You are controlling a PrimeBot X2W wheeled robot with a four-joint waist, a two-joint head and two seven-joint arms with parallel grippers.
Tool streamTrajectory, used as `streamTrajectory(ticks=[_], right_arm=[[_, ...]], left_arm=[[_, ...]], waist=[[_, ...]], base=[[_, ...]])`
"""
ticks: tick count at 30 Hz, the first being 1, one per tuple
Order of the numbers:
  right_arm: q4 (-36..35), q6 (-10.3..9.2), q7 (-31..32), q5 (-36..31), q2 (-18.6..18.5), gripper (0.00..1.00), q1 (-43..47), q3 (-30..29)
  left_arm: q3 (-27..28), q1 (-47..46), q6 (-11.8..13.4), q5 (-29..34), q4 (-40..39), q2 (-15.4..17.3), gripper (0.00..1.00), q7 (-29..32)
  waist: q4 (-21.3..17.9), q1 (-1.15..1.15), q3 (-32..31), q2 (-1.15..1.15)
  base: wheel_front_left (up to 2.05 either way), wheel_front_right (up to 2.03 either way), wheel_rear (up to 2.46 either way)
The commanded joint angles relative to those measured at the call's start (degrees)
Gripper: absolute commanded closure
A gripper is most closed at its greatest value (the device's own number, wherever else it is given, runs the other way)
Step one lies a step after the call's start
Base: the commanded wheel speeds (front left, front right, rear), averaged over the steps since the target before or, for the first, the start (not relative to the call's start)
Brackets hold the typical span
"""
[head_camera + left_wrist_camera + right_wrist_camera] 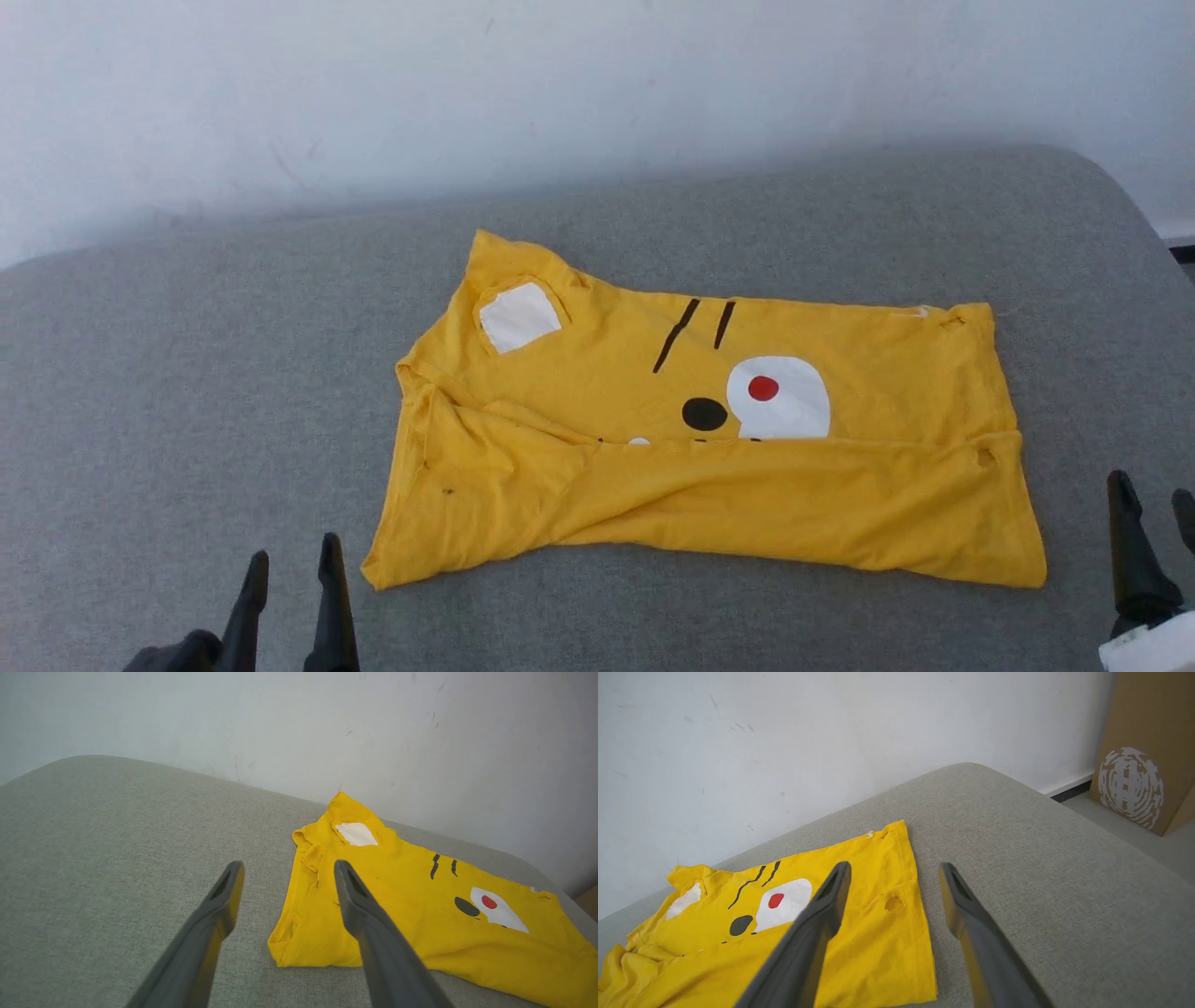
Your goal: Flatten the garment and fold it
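Left pincer (pixel 292 560), jaws apart, sits nearer, at seven o'clock of the yellow T-shirt (pixel 709 485); right pincer (pixel 1153 504), also apart, at four; cloth runs nine-to-three.

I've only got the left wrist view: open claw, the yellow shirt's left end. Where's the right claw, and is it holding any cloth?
Observer: The right claw is open and empty, just off the garment's right edge.
Reviewer: Any damage at that end?
Observer: Yes, there's a small hole near the right edge.
Reviewer: Anything beyond the cushion?
Observer: A cardboard box stands on the floor by the wall.
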Motion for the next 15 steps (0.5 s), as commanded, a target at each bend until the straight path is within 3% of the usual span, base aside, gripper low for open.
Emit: streamTrajectory(ticks=[1,4,8,15], right_arm=[[-0.6,-0.04,-0.6,-0.2,0.4,0.0,0.7,0.1],[-1.0,-0.04,-1.4,-0.3,0.9,0.0,2.0,0.8],[-1.5,-0.04,-1.6,-0.7,1.0,0.0,1.8,1.4],[-1.8,-0.04,-1.5,-0.3,1.1,0.0,0.3,1.6]], left_arm=[[0.1,0.9,0.1,0.7,0.0,-0.4,0.0,-0.6],[0.1,1.8,-0.3,1.5,0.7,-0.7,0.0,-0.6],[-0.7,0.0,-0.4,3.3,1.2,1.1,0.0,1.1],[-4.0,-8.5,-2.0,4.9,1.6,5.3,0.0,11.9]], waist=[[0.4,0.02,-0.9,0.0],[0.4,0.02,-1.0,0.0],[0.2,0.02,-0.5,0.0],[-0.2,0.02,2.4,0.0]], base=[[0.0,0.0,0.0],[0.0,0.0,0.0],[0.0,0.0,0.0],[0.0,0.0,0.0]])
